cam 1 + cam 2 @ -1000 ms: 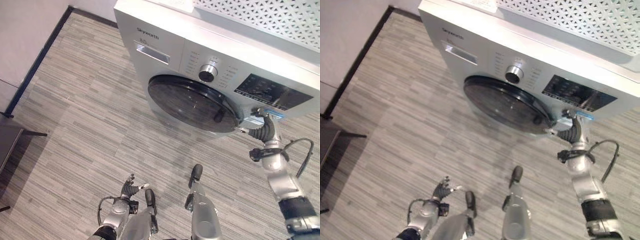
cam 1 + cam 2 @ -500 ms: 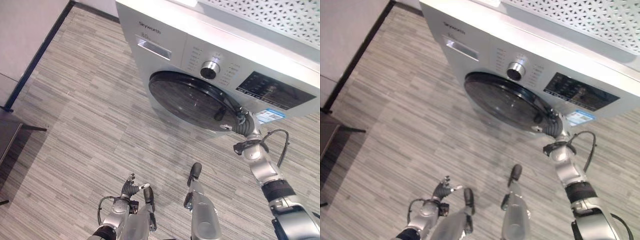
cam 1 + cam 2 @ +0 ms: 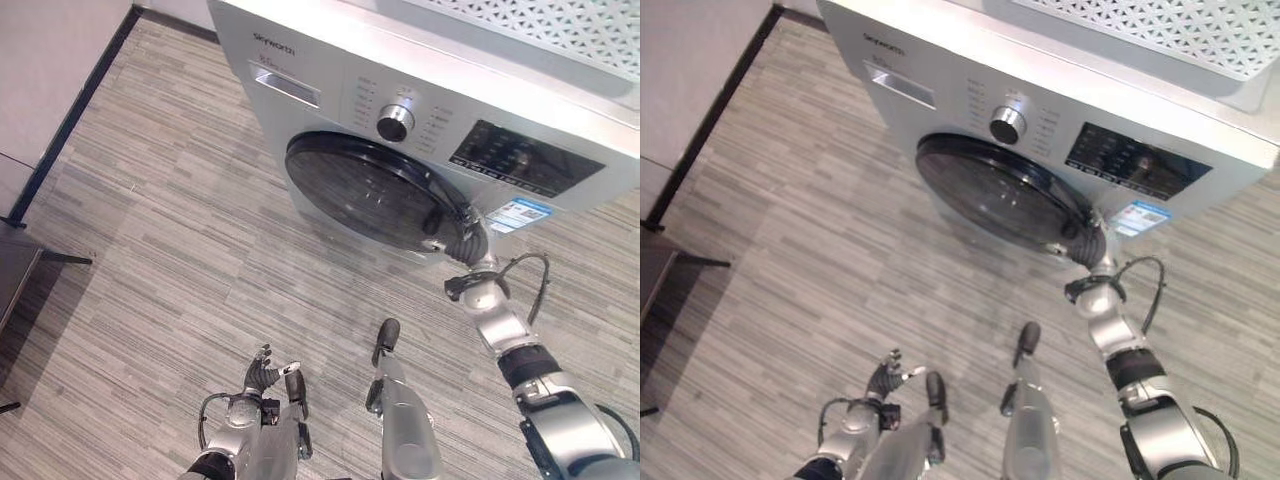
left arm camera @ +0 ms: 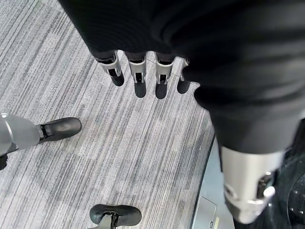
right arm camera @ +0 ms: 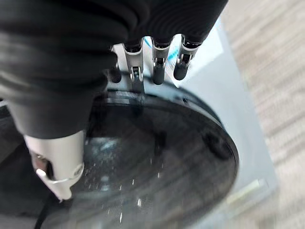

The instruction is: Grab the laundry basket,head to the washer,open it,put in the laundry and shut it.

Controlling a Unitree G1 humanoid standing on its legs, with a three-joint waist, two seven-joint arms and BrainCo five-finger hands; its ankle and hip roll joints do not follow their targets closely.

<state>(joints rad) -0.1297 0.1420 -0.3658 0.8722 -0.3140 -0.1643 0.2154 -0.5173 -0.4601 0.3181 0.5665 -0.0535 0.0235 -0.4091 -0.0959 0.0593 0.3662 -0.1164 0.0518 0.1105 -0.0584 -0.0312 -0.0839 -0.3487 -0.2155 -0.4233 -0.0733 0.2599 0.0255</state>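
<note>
A silver front-loading washer [image 3: 420, 90] stands ahead of me, its round dark glass door [image 3: 365, 190] lying against the front. My right hand [image 3: 472, 243] reaches up to the door's right rim, just left of a blue-and-white sticker [image 3: 518, 212]. In the right wrist view its fingers [image 5: 157, 67] are straight with their tips at the rim of the door [image 5: 157, 162], and the thumb [image 5: 55, 162] stands apart from them. My left hand [image 3: 262, 370] hangs low over the floor, and its fingers [image 4: 138, 71] are relaxed and hold nothing.
The washer's front carries a dial [image 3: 395, 122], a dark display panel [image 3: 520, 160] and a detergent drawer [image 3: 285, 85]. A wall with dark skirting [image 3: 70, 110] runs along the left. A dark piece of furniture [image 3: 15, 280] sits at the left edge. Grey plank floor [image 3: 180, 250] lies in front of the washer.
My right hand has moved left, from beside the sticker under the display to the door's right rim. The camera has shifted a little. The left hand has stayed put.
</note>
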